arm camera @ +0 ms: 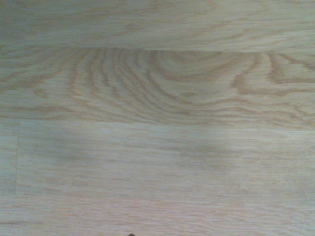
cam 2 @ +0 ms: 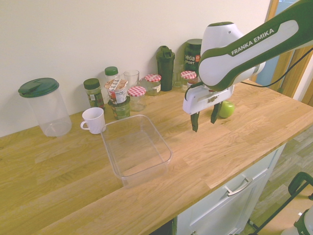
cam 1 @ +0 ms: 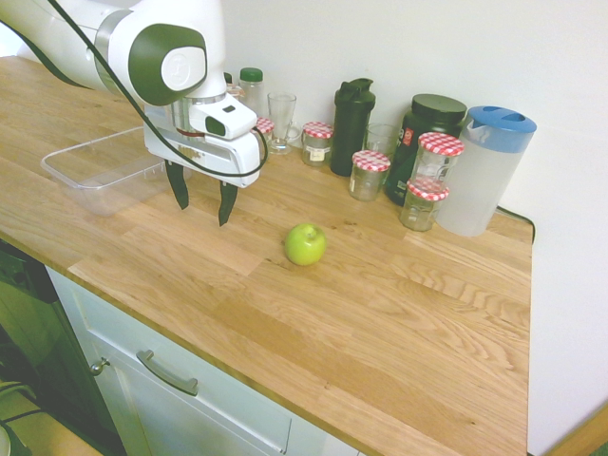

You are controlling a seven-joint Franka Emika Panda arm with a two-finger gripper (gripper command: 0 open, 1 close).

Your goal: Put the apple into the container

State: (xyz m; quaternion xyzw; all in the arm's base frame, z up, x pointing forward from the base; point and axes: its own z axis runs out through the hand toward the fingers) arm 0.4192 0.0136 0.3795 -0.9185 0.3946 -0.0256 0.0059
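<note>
"FRANKA EMIKA" on arm (cam 2: 254,41); "vega SPORT" on tub (cam 2: 192,55).

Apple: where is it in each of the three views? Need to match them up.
First exterior view: the apple lies on the countertop just right of centre, right of the fingers.
Second exterior view: the apple is right of centre, partly hidden behind the gripper.
Wrist view: not in it, only wood grain.
Shared landmark: the black shaker bottle by the wall.
</note>
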